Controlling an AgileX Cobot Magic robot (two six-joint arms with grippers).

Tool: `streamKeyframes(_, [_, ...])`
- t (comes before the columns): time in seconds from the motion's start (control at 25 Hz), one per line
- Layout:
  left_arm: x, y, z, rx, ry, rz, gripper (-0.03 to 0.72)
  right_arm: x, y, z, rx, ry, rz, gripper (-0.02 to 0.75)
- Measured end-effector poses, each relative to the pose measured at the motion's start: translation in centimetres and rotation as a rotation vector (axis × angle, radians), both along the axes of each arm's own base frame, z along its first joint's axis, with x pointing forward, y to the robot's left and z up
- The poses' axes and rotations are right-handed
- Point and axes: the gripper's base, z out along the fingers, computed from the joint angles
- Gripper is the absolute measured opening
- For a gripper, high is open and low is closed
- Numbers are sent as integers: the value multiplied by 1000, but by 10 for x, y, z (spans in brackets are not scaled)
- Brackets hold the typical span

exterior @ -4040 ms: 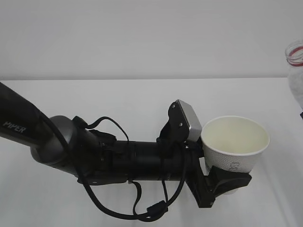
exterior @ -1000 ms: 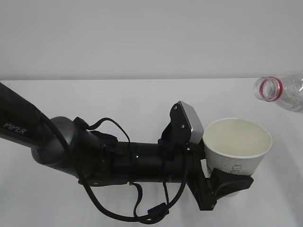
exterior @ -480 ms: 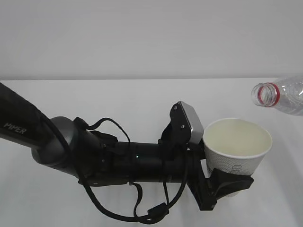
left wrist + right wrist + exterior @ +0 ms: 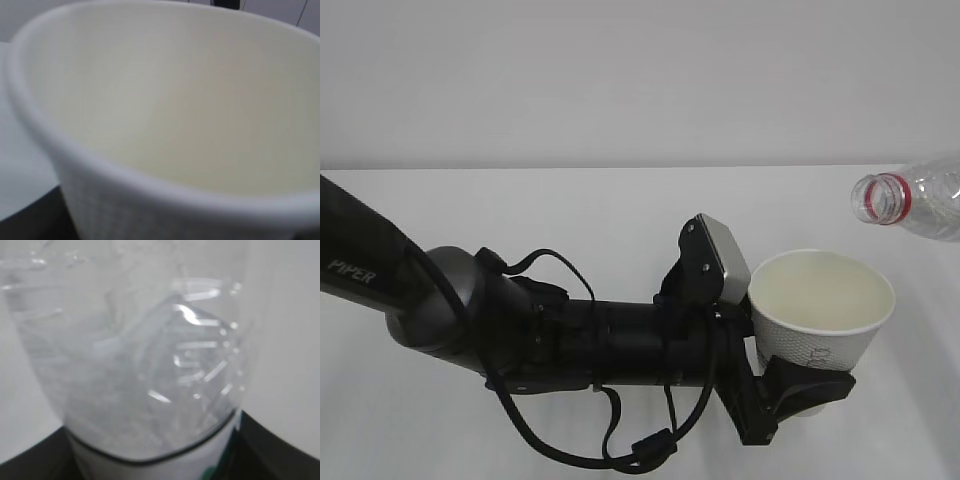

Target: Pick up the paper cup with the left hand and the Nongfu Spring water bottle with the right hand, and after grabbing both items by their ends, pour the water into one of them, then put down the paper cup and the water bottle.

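Well, the white table [image 4: 520,210] looks the same as before, and the left hand [image 4: 795,392] reaching across it has not shifted, its jaws closed around the lower part of the paper cup [image 4: 820,310]. The cup stands upright, mouth up, cream inside showing, where it was a second ago. The change is the Nongfu Spring water bottle [image 4: 910,205]: four seconds ago it stood upright, up and to the right of the cup; now it lies tipped, its open red-ringed mouth pointing left, above the cup's right rim and apart from it. The right hand [image 4: 150,460] has its jaws either side of the bottle's labelled body.
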Motion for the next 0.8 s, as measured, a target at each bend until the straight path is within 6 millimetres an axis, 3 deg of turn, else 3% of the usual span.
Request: streamKeyframes(0.8, [0, 0, 0, 0, 0, 0, 546, 0, 0, 3, -32, -31, 5, 458])
